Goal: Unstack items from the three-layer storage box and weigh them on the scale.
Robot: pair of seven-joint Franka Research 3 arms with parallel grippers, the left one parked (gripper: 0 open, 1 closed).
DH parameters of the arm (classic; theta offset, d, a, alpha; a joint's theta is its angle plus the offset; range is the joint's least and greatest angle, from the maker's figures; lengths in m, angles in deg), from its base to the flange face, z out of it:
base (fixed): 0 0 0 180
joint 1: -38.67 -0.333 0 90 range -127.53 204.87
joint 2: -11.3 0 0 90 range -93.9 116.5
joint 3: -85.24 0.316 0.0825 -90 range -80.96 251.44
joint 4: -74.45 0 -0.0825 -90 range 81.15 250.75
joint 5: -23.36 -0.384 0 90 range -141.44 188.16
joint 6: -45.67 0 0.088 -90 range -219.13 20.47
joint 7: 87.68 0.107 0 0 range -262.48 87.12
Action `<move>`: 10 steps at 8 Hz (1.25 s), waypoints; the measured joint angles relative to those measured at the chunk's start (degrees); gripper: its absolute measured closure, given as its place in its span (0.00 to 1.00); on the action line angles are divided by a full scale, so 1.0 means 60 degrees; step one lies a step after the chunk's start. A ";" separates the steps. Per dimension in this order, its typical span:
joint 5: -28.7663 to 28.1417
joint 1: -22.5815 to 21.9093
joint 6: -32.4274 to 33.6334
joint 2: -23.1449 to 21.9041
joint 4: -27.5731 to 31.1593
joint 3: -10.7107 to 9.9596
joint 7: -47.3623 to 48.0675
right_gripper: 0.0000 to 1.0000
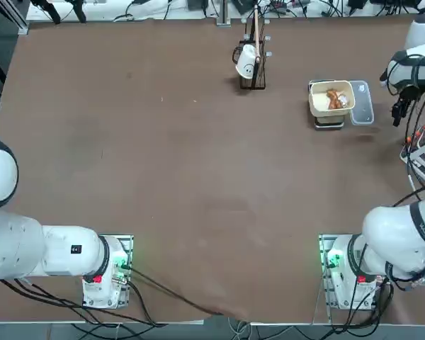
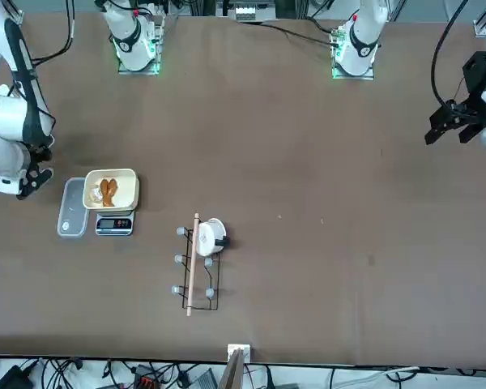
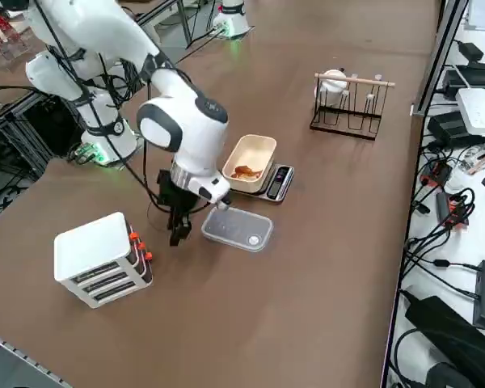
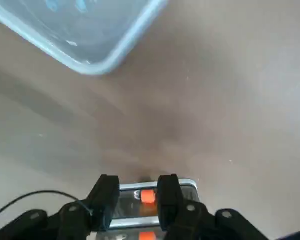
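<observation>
**Right hand hangs empty between storage box and scale**

The right hand (image 3: 178,234) points down above the brown worktop (image 3: 307,267), its fingers (image 4: 104,197) parted a little way and holding nothing. It hovers between the three-layer storage box (image 3: 101,259), at the worktop's right edge, and the translucent panel (image 3: 237,229) lying flat just beside the scale (image 3: 273,183). On the scale sits the cream tub (image 3: 250,162) with brown items (image 3: 244,171) inside. A black wire rack (image 3: 347,105) carrying a white cup (image 3: 333,81) stands farther left.
</observation>
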 joint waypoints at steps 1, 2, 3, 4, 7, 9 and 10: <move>0.0108 0.0154 -0.0081 0.0249 -0.0038 -0.0054 0.0000 0.52; 0.0161 0.0299 -0.0095 0.0406 -0.0050 -0.0081 0.0000 0.52; 0.0203 0.0385 -0.0091 0.0465 -0.0051 -0.0096 -0.0001 0.53; 0.0344 0.0414 -0.0080 0.0485 -0.0051 -0.0130 -0.0002 0.53; 0.0661 0.0441 -0.0011 0.0523 0.0050 -0.0270 0.0110 0.53; 0.0905 0.0441 -0.0011 0.0531 0.0178 -0.0273 0.0247 0.53; 0.1097 0.0444 -0.0014 0.0536 0.0192 -0.0274 0.0305 0.53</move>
